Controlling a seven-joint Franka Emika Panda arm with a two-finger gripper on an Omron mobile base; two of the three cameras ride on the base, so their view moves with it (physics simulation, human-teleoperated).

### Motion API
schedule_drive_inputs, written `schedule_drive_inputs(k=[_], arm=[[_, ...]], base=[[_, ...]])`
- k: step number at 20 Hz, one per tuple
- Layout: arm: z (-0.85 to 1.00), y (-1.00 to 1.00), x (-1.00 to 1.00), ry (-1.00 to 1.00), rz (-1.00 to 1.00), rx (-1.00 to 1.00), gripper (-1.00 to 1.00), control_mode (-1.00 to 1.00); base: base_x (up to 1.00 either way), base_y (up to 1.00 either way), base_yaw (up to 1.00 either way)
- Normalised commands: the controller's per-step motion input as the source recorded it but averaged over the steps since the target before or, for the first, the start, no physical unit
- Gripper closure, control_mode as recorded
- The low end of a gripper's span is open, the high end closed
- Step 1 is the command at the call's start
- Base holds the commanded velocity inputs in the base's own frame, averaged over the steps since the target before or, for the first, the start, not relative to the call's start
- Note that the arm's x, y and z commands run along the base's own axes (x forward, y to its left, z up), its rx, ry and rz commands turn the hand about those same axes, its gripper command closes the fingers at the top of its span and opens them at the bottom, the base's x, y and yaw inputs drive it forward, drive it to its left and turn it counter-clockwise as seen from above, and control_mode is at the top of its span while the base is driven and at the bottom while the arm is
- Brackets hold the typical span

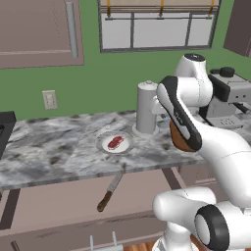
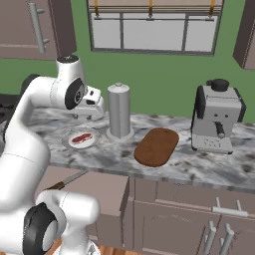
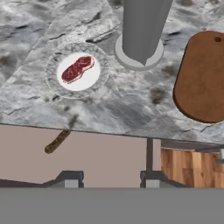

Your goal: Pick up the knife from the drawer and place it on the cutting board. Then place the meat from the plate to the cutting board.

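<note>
Overhanging counter edge: knife (drawer open)

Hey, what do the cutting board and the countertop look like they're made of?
The cutting board looks like matte reddish-brown wood, though no clear grain shows. The countertop looks like polished stone, probably marble or granite, judging by its grey and white veining.

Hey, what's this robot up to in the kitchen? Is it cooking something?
Not cooking yet, it seems to be getting ready to cut meat. The arm is raised over the counter and its gripper holds nothing. The knife lies in the open drawer below the counter, its blade partly under the counter's edge. A slab of raw meat sits on a plate beside a tall grey canister. The wooden cutting board has nothing on it, so neither item has been moved.
</note>
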Motion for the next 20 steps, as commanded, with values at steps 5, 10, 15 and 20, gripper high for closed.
schedule_drive_inputs(k=[5, 10, 15, 20], arm=[[0.0, -0.04, -0.36, -0.08, 0.0, 0.0, -1.0, -1.0], [0.0, -0.15, -0.61, -0.19, 0.0, 0.0, -1.0, -1.0], [0.0, -0.01, -0.46, -0.12, 0.0, 0.0, -1.0, -1.0], [0.0, 0.0, -0.43, -0.02, -0.03, 0.01, -1.0, -1.0]], base=[[0.0, 0.0, 0.0], [0.0, 0.0, 0.0], [0.0, 0.0, 0.0], [0.0, 0.0, 0.0]])
